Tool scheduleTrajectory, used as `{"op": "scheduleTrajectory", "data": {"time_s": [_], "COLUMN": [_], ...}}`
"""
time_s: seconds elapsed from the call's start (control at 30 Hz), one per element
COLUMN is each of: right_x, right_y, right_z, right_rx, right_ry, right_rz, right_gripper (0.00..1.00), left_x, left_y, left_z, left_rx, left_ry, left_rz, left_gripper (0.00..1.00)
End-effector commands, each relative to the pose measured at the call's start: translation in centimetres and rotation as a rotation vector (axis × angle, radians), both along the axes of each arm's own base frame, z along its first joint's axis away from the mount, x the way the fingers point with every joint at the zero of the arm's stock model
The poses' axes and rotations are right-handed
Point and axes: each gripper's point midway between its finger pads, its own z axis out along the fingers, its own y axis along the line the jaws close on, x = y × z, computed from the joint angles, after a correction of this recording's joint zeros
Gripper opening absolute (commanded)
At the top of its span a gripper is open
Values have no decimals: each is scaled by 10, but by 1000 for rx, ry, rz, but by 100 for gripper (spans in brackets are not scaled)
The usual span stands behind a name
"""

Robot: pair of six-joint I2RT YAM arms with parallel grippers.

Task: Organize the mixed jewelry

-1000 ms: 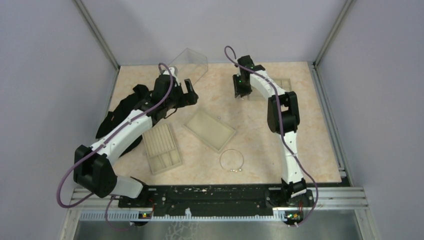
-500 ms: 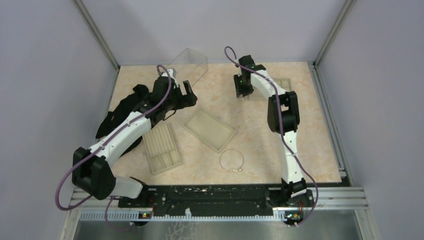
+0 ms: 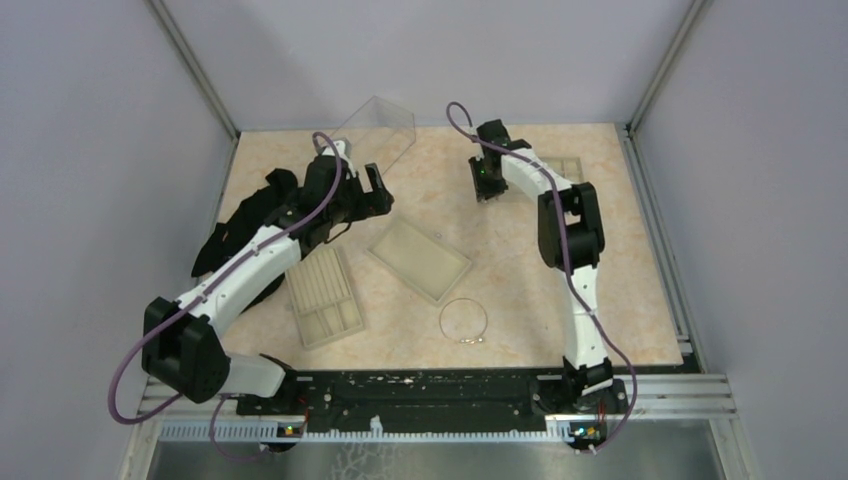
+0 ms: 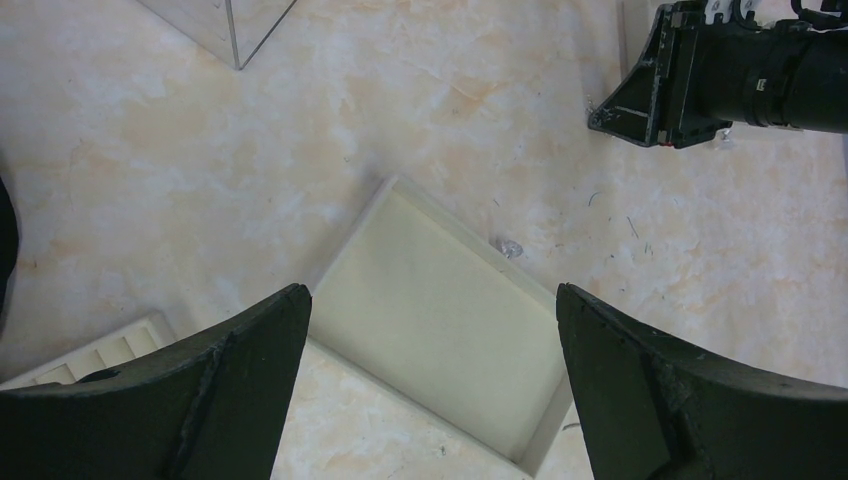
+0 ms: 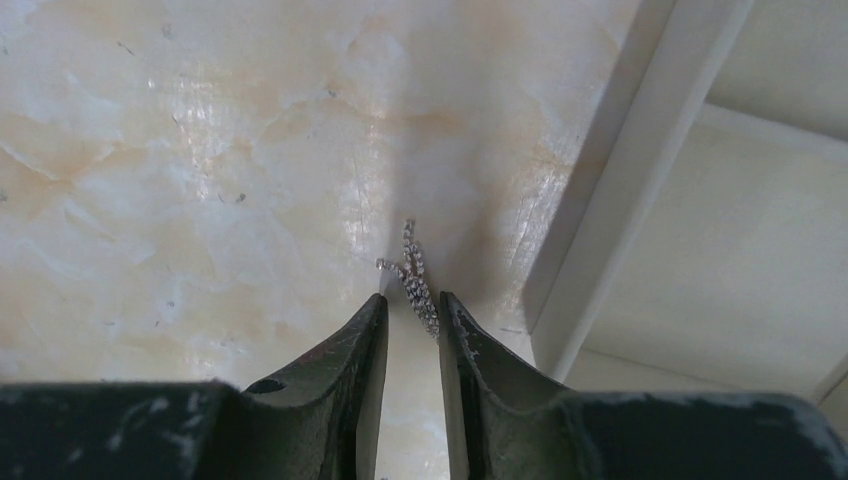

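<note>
The right end effector [image 5: 412,298] stands at the far side of the marbled beige worktop [image 3: 520,280], tips down on the surface. Its two dark fingers [image 5: 362,345] are drawn close, leaving only a narrow gap. A small sparkling silver jewelry piece [image 5: 411,268] lies there, with its near end inside the gap and the rest reaching out past the tips (whether the fingers actually press on it I cannot tell). Just to its right runs the rim of a beige compartmented tray [image 5: 620,170].

The left end effector [image 4: 430,293] hangs spread wide above a shallow flat beige tray [image 4: 440,320] at mid-worktop, and nothing is between its fingers. A tiny silver piece [image 4: 507,246] rests on the worktop just beside that tray's far edge.

The thin silver wire hoop [image 3: 463,320] lies flat on the near part of the worktop, to the near right of the flat tray and apart from it, with its clasp at the near side. A beige ridged tray [image 3: 323,295] sits to the left. A clear plastic box [image 3: 380,125] stands at the far left.
</note>
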Motion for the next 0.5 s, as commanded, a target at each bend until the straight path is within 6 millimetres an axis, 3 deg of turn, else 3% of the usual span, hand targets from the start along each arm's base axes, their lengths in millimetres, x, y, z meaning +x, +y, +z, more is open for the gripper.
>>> {"op": "scheduleTrajectory", "data": {"time_s": [0.0,0.1,0.23,0.37,0.47], "right_x": [-24,-30,-38,-42,-42], "right_y": [-2,-6,-4,5,11], "right_z": [-4,-7,-10,2,22], "right_rx": [-85,-137,-158,-120,-68], "right_ry": [33,33,47,54,29], "right_rz": [18,11,11,1,-21], "right_gripper": [24,18,0,0,0], "left_x": [-5,-6,-9,-11,-13], "left_y": [-1,-1,-3,-3,-4], "left_z": [12,11,9,9,7], "left_rx": [-28,-31,-37,-46,-50], "left_ry": [-27,-26,-20,-19,-17], "left_rz": [-11,-15,-23,-31,-35], "left_gripper": [99,99,99,99,99]}}
